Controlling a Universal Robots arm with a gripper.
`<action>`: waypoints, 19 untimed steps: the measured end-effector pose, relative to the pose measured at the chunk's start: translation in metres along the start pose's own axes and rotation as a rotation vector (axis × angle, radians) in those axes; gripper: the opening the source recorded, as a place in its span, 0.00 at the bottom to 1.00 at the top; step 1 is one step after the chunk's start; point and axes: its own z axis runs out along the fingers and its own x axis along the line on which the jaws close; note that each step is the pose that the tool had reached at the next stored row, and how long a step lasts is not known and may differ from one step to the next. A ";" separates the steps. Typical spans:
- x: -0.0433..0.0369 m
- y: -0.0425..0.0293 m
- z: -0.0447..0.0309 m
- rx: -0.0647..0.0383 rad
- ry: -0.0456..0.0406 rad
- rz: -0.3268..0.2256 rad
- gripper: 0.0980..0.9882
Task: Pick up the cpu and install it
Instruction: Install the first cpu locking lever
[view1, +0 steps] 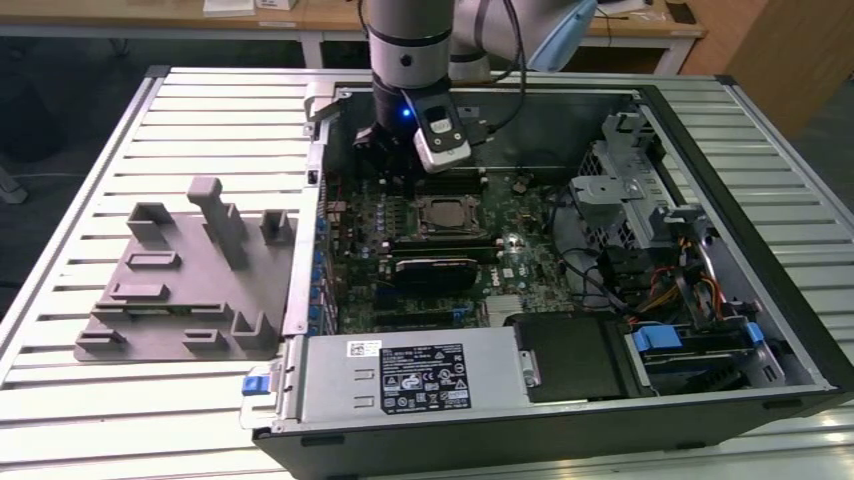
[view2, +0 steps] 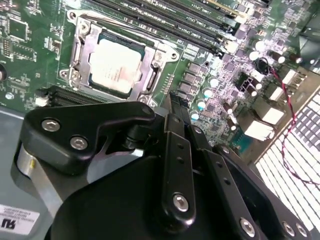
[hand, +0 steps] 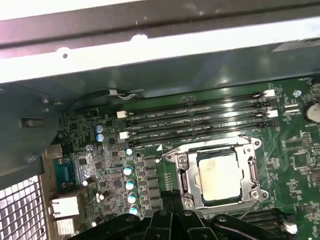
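The cpu (view2: 114, 64) is sitting flat inside its metal-framed socket (view2: 79, 50) on the green motherboard (view2: 25, 65) of an open computer case (view1: 561, 115). The tool (view2: 175, 102) is hovering just beside the socket, its black fingers pressed together and pinching nothing. In the exterior view, the arm (view1: 407, 40) is reaching down into the case, with a grey fixture (view1: 174, 290) lying on the slatted counter (view1: 80, 400) at the exterior view's left.

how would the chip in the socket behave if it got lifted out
The chip looks like a flat, metal-topped square, so it is probably stiff and light. It lies low inside the socket frame, so its edges seem hard to grip. Its smooth top may be slippery.
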 end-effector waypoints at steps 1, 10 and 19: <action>0.0001 0.0000 0.0000 -0.001 -0.0001 0.000 0.01; 0.0094 -0.0015 -0.0003 -0.070 0.0108 0.001 0.01; 0.0149 -0.0023 -0.0003 -0.178 0.0276 0.004 0.01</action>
